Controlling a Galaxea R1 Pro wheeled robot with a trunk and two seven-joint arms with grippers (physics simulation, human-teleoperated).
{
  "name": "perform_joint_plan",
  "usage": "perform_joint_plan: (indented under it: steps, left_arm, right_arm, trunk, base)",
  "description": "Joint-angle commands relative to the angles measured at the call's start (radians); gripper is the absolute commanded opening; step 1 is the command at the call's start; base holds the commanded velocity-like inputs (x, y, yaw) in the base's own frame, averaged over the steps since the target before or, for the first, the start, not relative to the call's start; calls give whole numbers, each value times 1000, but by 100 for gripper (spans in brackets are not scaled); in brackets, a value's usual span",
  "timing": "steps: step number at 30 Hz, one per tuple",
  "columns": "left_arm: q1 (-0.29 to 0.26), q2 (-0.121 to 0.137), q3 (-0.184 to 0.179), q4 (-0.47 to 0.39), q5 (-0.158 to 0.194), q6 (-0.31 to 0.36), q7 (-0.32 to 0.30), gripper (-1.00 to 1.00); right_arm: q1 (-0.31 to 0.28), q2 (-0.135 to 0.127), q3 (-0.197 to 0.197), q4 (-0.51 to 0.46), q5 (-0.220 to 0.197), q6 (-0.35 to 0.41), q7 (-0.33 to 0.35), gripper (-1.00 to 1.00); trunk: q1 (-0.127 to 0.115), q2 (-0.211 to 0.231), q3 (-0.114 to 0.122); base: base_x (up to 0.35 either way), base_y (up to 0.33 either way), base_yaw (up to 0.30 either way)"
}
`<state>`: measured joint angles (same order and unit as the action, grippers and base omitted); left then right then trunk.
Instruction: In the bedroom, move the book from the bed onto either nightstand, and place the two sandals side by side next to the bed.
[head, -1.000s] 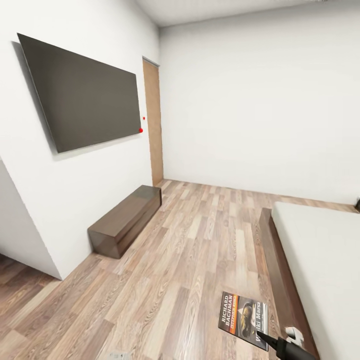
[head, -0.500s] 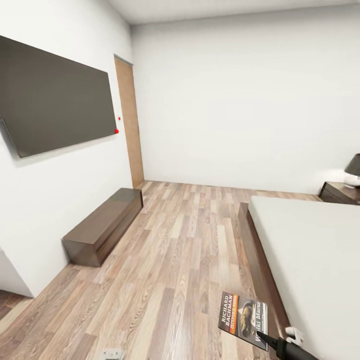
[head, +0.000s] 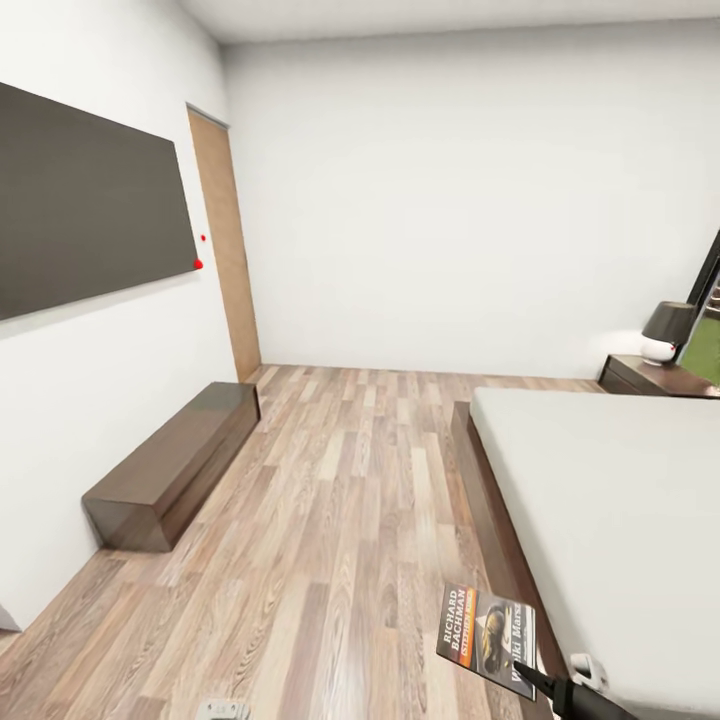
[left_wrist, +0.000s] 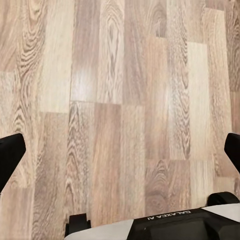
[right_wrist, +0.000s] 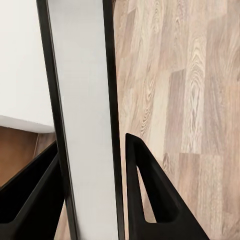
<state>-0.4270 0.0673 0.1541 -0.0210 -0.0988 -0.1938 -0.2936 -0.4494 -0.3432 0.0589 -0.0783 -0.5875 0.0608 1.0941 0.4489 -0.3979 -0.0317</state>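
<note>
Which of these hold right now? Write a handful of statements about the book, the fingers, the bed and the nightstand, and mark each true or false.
1. The right gripper has its fingers clamped on the book. True.
2. The book lies on the bed. False: it is held up beside the bed, over the floor.
3. The left gripper holds a sandal. False: its fingers are spread with only floor between them.
4. A lamp stands on the nightstand. True.

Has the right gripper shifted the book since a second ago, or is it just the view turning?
No. The book sits at the same spot in the head view, clamped by the right gripper; the bed and dresser slid left together, so the camera turned.
</note>
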Motion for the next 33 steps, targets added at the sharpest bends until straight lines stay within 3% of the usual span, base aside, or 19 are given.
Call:
perform_joint_plan:
  steps: [1,33]
  left_arm:
    - [-1,0,9,1,-10,-4,-2,100]
    - [-1,0,9,1,-10,-4,-4,100]
  right_arm:
    - [-1,0,5,0,-9,6,3,-100]
    - [-1,0,5,0,-9,7,1,-100]
  trunk:
    - [1,-2,-2]
    - [1,-2,-2]
  base:
    - [281,0,-11]
    - [326,0,-1]
